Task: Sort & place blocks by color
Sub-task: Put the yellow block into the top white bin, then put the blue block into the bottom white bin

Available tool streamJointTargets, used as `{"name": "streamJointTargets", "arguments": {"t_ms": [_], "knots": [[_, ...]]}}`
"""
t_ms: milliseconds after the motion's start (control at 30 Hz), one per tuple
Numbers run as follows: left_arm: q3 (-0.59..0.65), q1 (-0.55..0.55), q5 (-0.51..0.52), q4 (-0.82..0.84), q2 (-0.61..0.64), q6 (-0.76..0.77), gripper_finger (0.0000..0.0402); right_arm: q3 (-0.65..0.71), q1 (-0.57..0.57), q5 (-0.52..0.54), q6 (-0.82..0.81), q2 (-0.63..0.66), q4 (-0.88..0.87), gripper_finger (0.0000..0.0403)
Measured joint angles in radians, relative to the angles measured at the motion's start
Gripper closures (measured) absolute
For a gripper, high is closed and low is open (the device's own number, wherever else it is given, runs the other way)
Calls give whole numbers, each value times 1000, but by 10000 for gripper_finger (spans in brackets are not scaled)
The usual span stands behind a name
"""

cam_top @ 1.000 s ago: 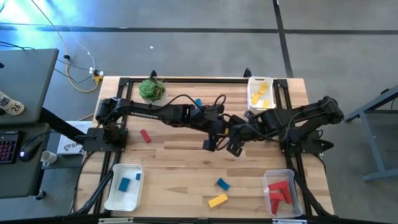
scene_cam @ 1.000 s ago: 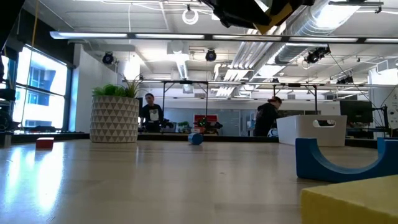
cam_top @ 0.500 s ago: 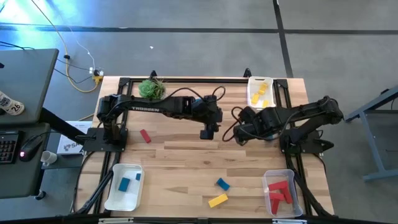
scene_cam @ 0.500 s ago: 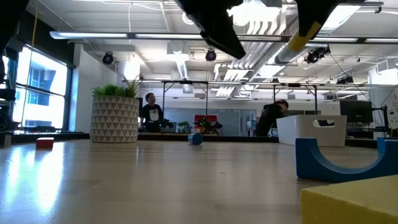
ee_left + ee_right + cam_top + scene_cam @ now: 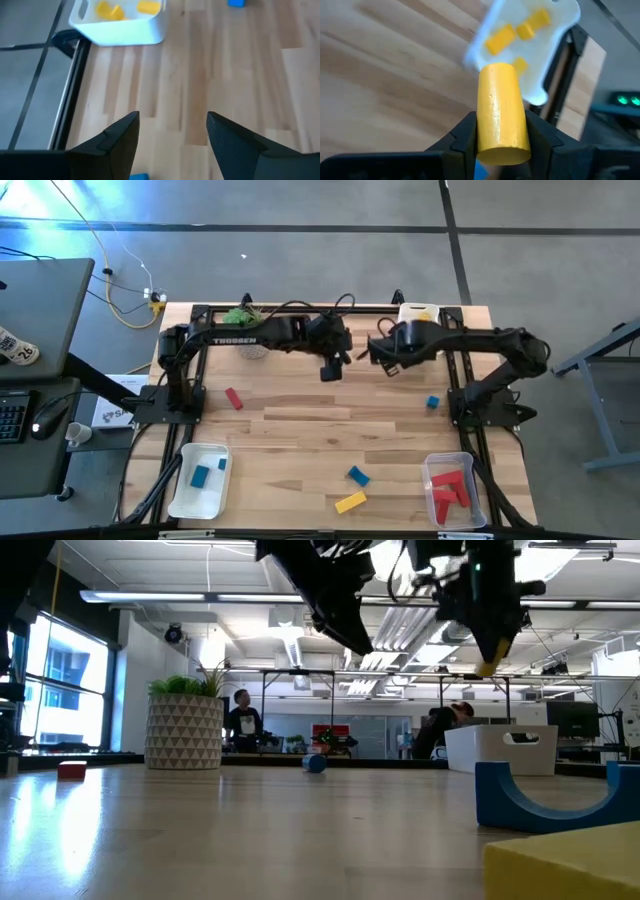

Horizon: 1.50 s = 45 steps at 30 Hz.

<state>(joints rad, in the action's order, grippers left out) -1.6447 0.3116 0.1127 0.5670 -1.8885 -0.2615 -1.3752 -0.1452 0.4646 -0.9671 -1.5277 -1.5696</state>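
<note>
Yellow cylinder (image 5: pixel 502 112) sits between dark fingers (image 5: pixel 465 135), with yellow blocks (image 5: pixel 501 38) in the white tray (image 5: pixel 540 90) at the tabletop's far right corner. Pale wood tabletop (image 5: pixel 300 440) carries a red bar (image 5: pixel 234 398) near its left edge, blue blocks (image 5: pixel 358 475) toward the near edge, and red pieces (image 5: pixel 450 486) in the clear tray (image 5: pixel 480 498). The green plant (image 5: pixel 183 686) has a white triangle-patterned pot (image 5: pixel 184 732).

left end effector (image 5: pixel 330 370) raised, fingers apart | right end effector (image 5: pixel 378 356) raised, gripping
</note>
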Motion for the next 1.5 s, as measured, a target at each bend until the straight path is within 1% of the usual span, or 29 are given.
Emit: {"name": "streamJointTargets", "arguments": {"t_ms": [167, 367, 433, 600, 800, 867, 1000, 1200, 1267, 1400, 1500], "knots": [[0, 39, 0, 21, 0, 0, 185, 75, -160, -13, 112, 0, 20, 303], [0, 68, 0, 21, 0, 1, 184, 134, -318, -17, 256, 0, 143, 297], [0, 74, -1, 21, 0, 17, 184, 148, -369, -40, 302, 0, 208, 297], [7, 81, -3, 20, 0, 49, 184, 181, -485, -137, 414, 0, 340, 295], [11, 82, -2, 84, 0, 54, 185, 194, -585, -210, 523, 0, 421, 293], [11, 82, 3, 101, 0, 80, 184, 194, -607, -212, 548, -1, 427, 289], [11, 91, 9, 114, 0, 198, 184, 195, -641, -200, 593, -4, 431, 263], [11, 120, 11, 126, 0, 406, 183, 195, -662, -129, 628, -4, 446, 213], [11, 135, 11, 126, 0, 485, 183, 195, -668, -124, 637, -4, 458, 201], [11, 166, 9, 125, -9, 642, 183, 195, -674, -124, 637, -4, 485, 187], [12, 187, -20, 128, -20, 753, 183, 195, -674, -125, 662, -4, 502, 185]]}}
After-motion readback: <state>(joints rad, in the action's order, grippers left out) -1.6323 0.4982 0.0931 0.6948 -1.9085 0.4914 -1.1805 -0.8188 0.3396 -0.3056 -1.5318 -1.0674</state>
